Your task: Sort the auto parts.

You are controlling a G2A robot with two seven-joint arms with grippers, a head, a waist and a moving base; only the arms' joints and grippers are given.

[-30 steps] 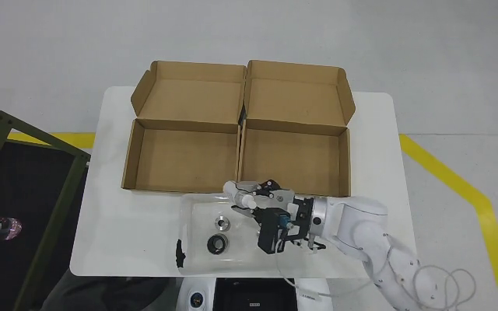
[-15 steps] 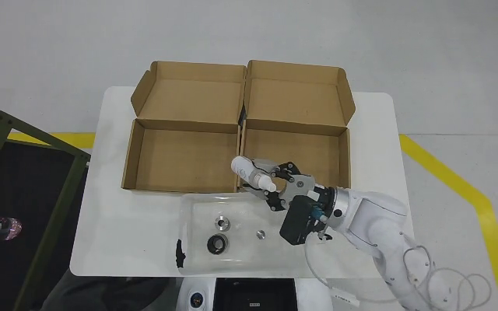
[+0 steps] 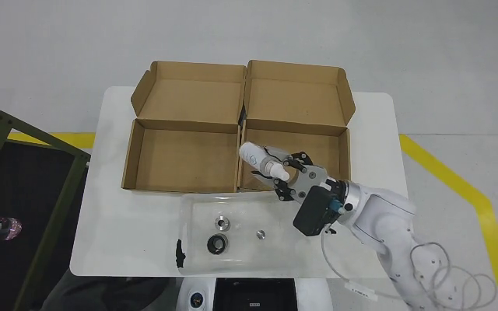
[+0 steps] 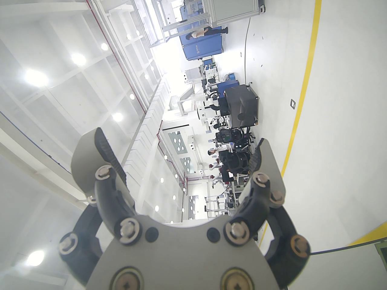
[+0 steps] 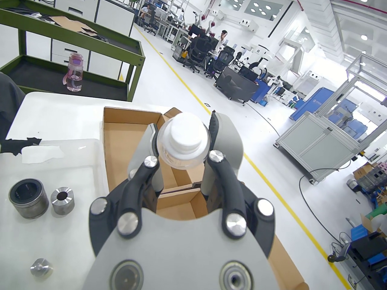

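My right gripper (image 3: 274, 169) (image 5: 183, 143) is shut on a white plastic bottle (image 3: 260, 159) (image 5: 183, 144), held in the air over the left part of the right cardboard box. The left box (image 3: 184, 159) and the right box (image 3: 294, 161) stand open side by side with their lids folded back. In the clear tray (image 3: 233, 233) lie a dark ring bearing (image 3: 217, 244) (image 5: 28, 194), a steel bushing (image 3: 222, 223) (image 5: 62, 200) and a small steel plug (image 3: 261, 233) (image 5: 41, 267). My left gripper (image 4: 181, 149) is open, pointing up into the room with nothing between its fingers.
A black scrap (image 3: 180, 254) lies at the tray's left end. A green cart (image 5: 72, 58) with a pink bottle (image 5: 73, 72) stands off the table's left side. The white table (image 3: 109, 202) has bare room left of the boxes.
My right gripper has lifted the white bottle out of the tray and carried it up and to the right, over the right box.
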